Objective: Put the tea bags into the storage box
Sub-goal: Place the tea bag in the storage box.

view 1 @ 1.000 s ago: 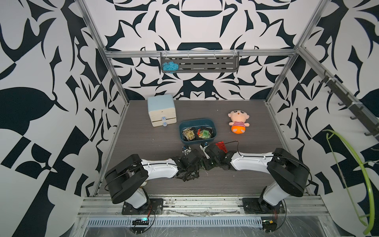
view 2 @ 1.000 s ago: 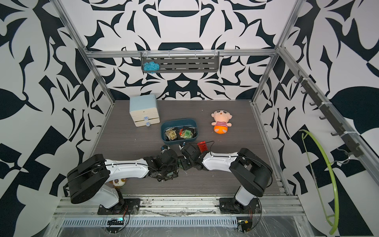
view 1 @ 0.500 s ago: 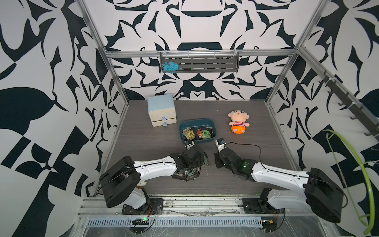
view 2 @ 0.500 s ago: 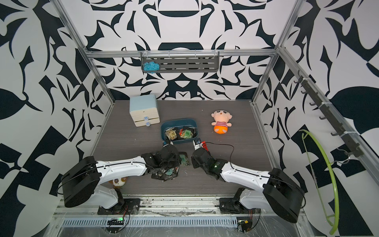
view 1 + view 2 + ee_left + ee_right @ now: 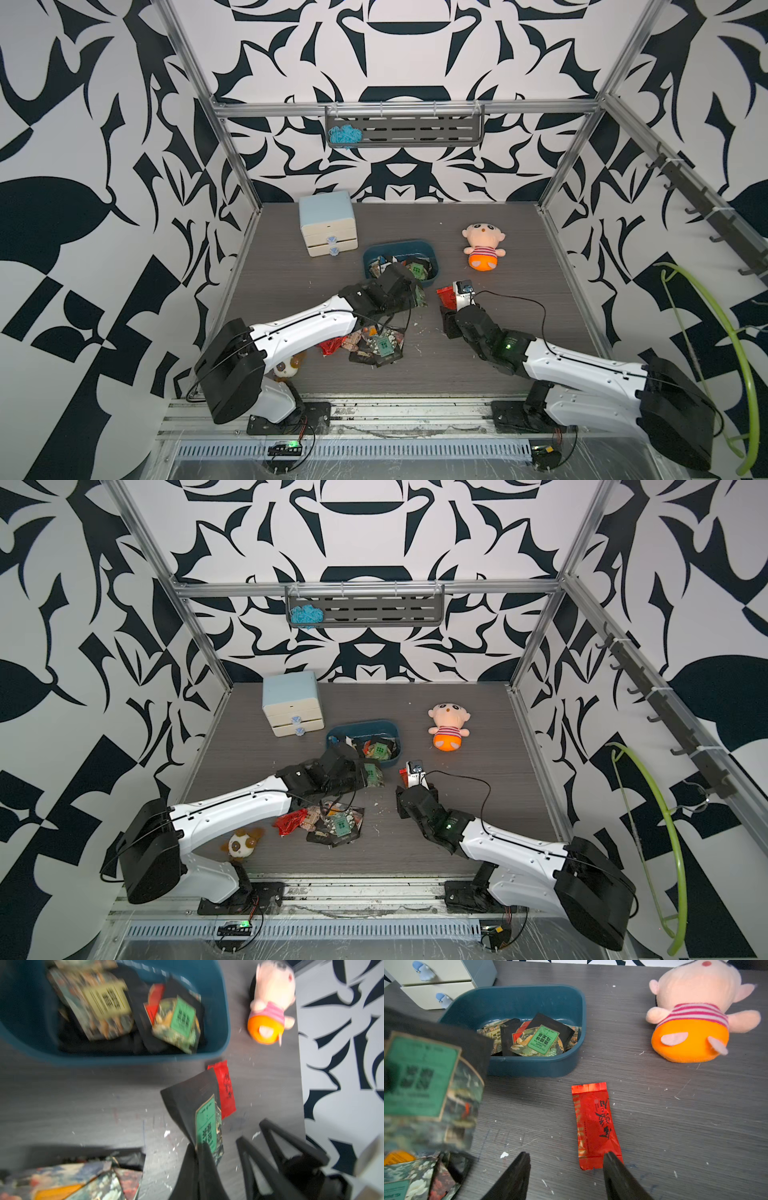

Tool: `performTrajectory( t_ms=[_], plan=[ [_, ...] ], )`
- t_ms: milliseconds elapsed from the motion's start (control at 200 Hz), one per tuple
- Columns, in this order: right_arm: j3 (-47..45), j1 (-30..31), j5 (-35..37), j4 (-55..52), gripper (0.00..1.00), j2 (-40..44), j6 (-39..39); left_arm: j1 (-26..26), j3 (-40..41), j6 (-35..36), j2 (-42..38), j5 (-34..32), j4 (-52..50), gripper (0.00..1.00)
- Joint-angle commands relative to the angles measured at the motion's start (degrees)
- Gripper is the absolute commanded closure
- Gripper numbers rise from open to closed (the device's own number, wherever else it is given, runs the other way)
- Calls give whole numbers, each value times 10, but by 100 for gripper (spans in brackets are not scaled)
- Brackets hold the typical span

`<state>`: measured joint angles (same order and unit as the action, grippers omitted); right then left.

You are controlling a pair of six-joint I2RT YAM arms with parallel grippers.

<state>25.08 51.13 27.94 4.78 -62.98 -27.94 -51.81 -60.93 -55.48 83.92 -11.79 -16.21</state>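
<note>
pile: heads up, you've got a heap of tea bags [image 5: 376, 343] on the tabletop [image 5: 519, 270] up front.
left jaws: clamped on a green-label bag [image 5: 207, 1126], held off the tabletop just short of the box [image 5: 529, 1068].
right jaws: spread apart, nothing in them; a red bag [image 5: 596, 1124] lies flat right ahead, one tip over its near end.
box: past both, a few bags [image 5: 542, 1040] already inside.
far: doll [image 5: 483, 247] and cabinet [image 5: 328, 222] flank the box, both apart from it.
</note>
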Motion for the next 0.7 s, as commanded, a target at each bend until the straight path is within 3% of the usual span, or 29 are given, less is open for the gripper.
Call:
performTrajectory(
  t_ms=[0,245,695],
  plan=[
    [11,1,17,19,38,-7,2,32,-47,49,31,8,-44,100],
    [17,0,14,32,40,-26,16,95,-145,79,129,57,-49,100],
    [38,-2,2,34,43,-68,28,136,-275,101,292,114,-63,100]
  ],
)
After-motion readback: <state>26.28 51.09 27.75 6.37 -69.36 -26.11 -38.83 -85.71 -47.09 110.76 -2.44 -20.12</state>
